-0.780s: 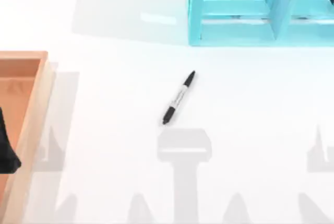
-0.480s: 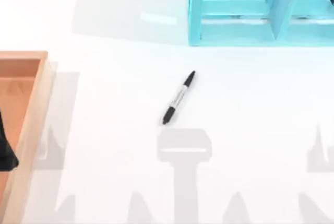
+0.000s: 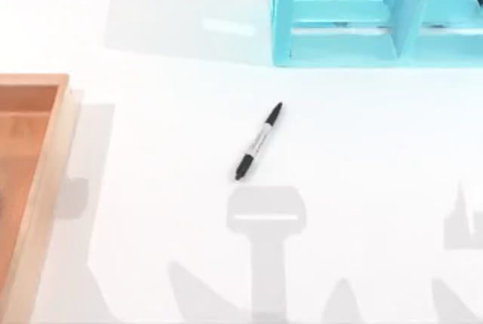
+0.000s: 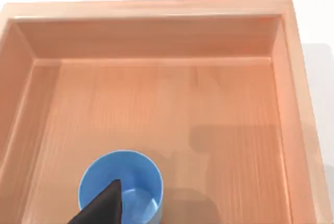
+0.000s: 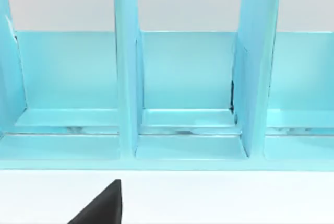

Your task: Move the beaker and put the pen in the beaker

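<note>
The pen (image 3: 259,141), black with a grey-white barrel, lies slanted on the white table near the middle. The beaker (image 4: 121,185), a small blue cup with its mouth up, stands on the floor of the wooden tray (image 4: 156,93), which sits at the table's left edge in the top view. In the left wrist view, a black part of my left gripper (image 4: 102,208) reaches over the beaker's rim from above. In the right wrist view, a black part of my right gripper (image 5: 102,205) hangs above the table, facing the shelf unit.
A large light-blue shelf unit (image 3: 377,14) with upright dividers (image 5: 125,78) stands at the back right. The wooden tray (image 3: 45,180) has raised walls along the left edge. White tabletop lies around the pen.
The dark shape of my left arm at the top view's left edge, over the tray, has slid out of the picture. The shadows near the tray have shifted. The pen has not moved.
</note>
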### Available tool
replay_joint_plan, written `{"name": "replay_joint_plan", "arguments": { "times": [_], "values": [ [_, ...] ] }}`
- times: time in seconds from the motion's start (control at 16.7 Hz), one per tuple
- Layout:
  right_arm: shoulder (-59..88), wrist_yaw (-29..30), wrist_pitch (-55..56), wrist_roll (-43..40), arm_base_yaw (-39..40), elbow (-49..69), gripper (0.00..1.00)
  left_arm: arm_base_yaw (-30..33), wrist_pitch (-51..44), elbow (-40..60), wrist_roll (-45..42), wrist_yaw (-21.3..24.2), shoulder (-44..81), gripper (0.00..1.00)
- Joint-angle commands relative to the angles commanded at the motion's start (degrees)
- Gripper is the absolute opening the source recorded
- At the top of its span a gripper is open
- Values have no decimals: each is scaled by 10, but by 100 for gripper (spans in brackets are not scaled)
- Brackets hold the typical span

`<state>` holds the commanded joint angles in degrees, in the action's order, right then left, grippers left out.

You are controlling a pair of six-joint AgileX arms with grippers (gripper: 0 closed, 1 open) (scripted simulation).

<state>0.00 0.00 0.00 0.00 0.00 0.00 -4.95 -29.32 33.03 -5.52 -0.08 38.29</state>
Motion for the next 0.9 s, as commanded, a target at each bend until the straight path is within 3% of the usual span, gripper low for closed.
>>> {"name": "replay_joint_plan", "arguments": {
  "times": [0.48,0.9],
  "values": [
    [0,0,0,0,0,0,100,-43,-289,346,-50,0,451,100],
    [0,0,0,0,0,0,100,-65,-431,502,-78,1,622,100]
  ]
}}
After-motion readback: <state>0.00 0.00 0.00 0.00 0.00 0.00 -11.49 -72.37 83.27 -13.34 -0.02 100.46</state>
